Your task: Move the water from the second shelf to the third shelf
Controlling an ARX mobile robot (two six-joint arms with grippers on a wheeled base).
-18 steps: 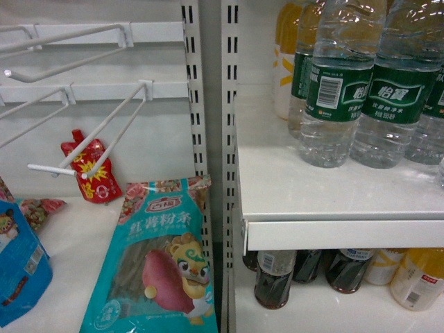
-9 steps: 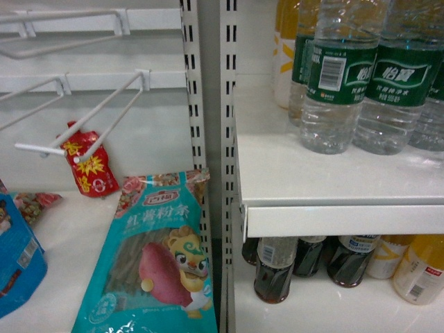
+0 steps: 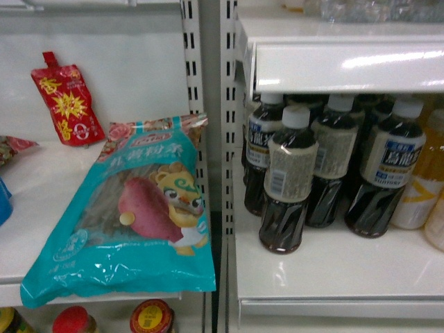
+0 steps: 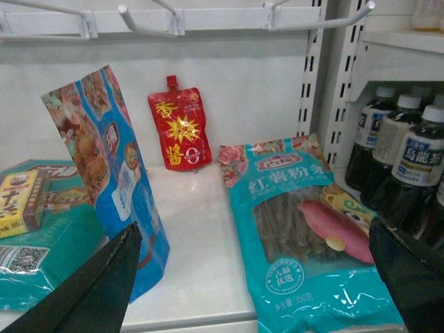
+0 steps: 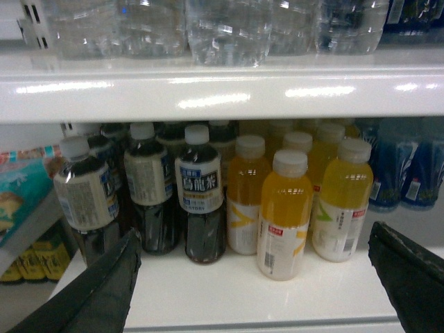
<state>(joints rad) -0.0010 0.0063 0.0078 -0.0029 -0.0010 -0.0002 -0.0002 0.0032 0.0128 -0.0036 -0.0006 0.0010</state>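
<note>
Both hands are spread wide and holding nothing: the left hand (image 4: 253, 277) hangs over the teal snack bag (image 4: 305, 229), the right hand (image 5: 253, 277) faces dark tea bottles (image 5: 199, 201) and yellow juice bottles (image 5: 284, 211). The water (image 5: 222, 31) sits on the shelf (image 5: 222, 87) just above them, only the clear bases showing
</note>
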